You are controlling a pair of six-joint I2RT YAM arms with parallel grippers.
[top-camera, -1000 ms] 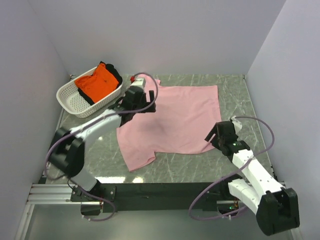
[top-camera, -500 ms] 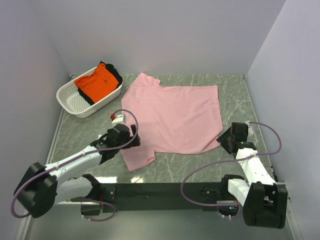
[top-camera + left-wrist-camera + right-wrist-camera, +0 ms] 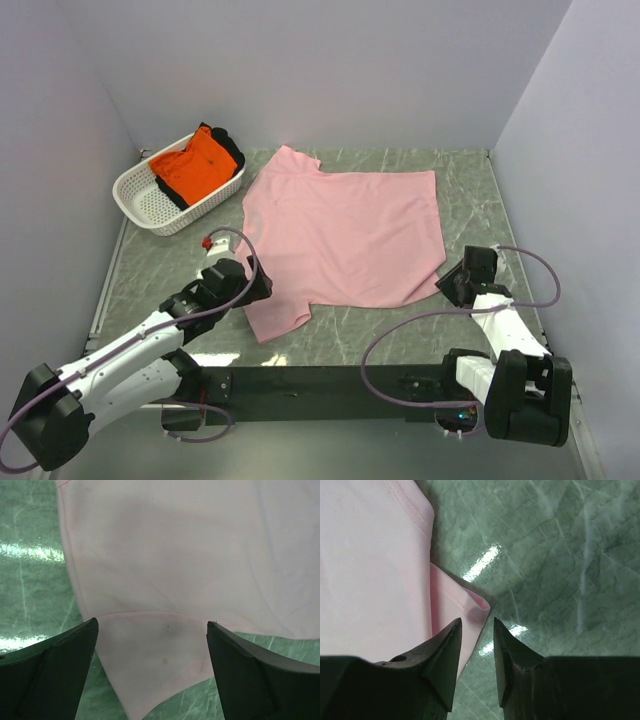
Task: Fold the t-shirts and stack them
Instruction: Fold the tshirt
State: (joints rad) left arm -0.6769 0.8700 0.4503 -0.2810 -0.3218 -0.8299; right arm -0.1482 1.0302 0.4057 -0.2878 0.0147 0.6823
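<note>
Top view, shirts: light pink t-shirt (image 3: pixel 345 235), soft and smooth, lies spread flat mid-table (image 3: pixel 470 190) on veined green stone-look top. The bright orange t-shirt (image 3: pixel 195 165) sits crumpled in a white perforated basket (image 3: pixel 135 195) at 10 o'clock.
Top view, arms: left gripper (image 3: pixel 262 288) is at the pink shirt's 7 o'clock sleeve, right gripper (image 3: pixel 447 283) at its 4 o'clock corner.
Left wrist: left gripper (image 3: pixel 152 625), black wedge fingers spread wide, holds nothing above the seamed sleeve (image 3: pixel 155 665).
Right wrist: right gripper (image 3: pixel 473 622), narrowly parted with nothing clamped, is over the hemmed, turned-back corner (image 3: pixel 470 605).
</note>
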